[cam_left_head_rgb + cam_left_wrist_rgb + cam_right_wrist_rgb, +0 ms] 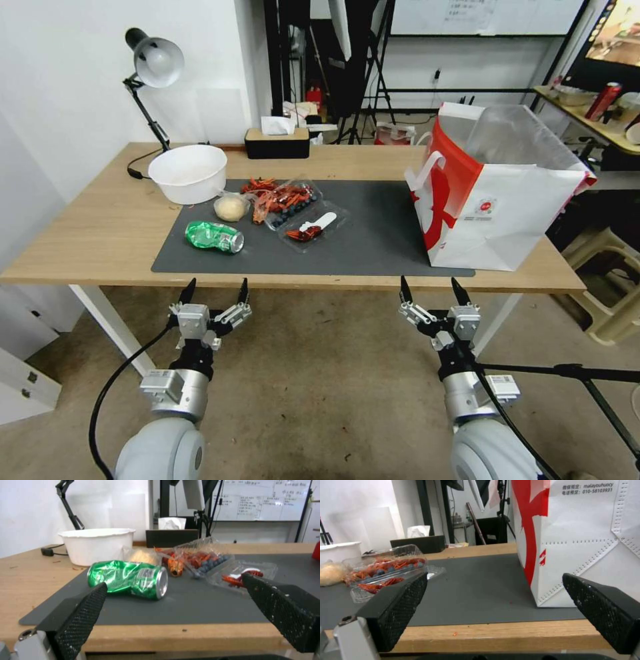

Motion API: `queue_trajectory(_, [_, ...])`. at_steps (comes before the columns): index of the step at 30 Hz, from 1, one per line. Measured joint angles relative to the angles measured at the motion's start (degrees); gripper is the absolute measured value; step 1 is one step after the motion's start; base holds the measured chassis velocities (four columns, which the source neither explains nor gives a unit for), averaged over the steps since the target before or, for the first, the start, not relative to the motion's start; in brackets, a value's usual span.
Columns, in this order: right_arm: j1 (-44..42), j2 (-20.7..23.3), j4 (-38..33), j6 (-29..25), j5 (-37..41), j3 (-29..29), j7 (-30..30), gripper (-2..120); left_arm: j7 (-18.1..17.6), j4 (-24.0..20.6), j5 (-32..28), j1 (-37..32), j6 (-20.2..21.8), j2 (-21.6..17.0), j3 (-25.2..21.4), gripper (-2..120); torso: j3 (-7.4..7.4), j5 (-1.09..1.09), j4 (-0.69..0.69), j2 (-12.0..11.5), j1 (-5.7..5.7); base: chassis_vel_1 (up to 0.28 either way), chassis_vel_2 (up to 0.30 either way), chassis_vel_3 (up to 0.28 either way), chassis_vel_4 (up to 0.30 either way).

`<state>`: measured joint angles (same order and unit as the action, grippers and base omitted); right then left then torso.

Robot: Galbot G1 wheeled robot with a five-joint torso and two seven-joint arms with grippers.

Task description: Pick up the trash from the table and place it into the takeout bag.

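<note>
- Trash clustered on the left half of the dark mat (373, 247): crushed green can (215, 237) lying on its side near the mat's front-left corner, small tub of beige food (231, 207) just behind it, clear trays of red shells (287, 198) toward the middle.
- White bowl (189, 173) half off the mat's back-left corner, on bare table (87, 233).
- Takeout bag (493, 193) upright at the mat's right end, mouth open, clear liner showing; open mat between bag and litter.
- Left gripper (215, 291) short of the table's front edge, in line with the can, fingers spread apart, holding nothing.
- Right gripper (430, 290) likewise off the front edge, beside the bag's near corner, fingers spread, holding nothing.
</note>
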<state>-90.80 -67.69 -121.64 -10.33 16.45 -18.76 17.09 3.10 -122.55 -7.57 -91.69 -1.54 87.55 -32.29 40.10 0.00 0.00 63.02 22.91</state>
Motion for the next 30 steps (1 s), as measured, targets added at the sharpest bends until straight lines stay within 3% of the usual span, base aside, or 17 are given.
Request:
queue_trajectory(7, [0.07, -0.08, -0.03, 0.03, -0.14, -0.42, 0.10, 100, -1.80, 1.28, -1.97, 3.64, 1.02, -1.68, 1.42, 100, 0.00, 0.00, 0.00, 0.00, 0.00, 0.000, 0.000, 0.000, 0.000])
queue_trajectory(14, [-0.04, -0.55, -0.16, 0.15, -0.47, -0.85, 0.23, 100, -4.85, 2.05, -5.57, 8.21, 4.92, -3.96, 3.62, 100, 0.00, 0.00, 0.00, 0.00, 0.01, 0.000, 0.000, 0.000, 0.000])
queue_trajectory(19, [-0.37, -0.91, -0.31, 0.21, -0.75, -1.32, 0.31, 100, -9.89, 3.10, -9.79, 12.49, 9.53, -5.53, 6.34, 100, 0.00, -0.01, 0.00, 0.00, 0.01, 0.000, 0.000, 0.000, 0.000])
queue_trajectory(26, [-0.40, -1.39, -0.39, 0.31, -1.20, -1.37, 0.43, 100, -13.76, 4.38, -12.30, 15.52, 12.01, -7.85, 6.82, 100, 0.00, 0.00, 0.00, 0.00, 0.01, 0.000, 0.000, 0.000, 0.000])
queue_trajectory(30, [-0.36, -1.86, -0.41, 0.39, -1.66, -0.97, 0.50, 100, -19.36, 4.54, -15.57, 17.41, 15.77, -10.08, 7.27, 100, 0.00, 0.00, 0.00, 0.00, 0.01, 0.000, 0.000, 0.000, 0.000])
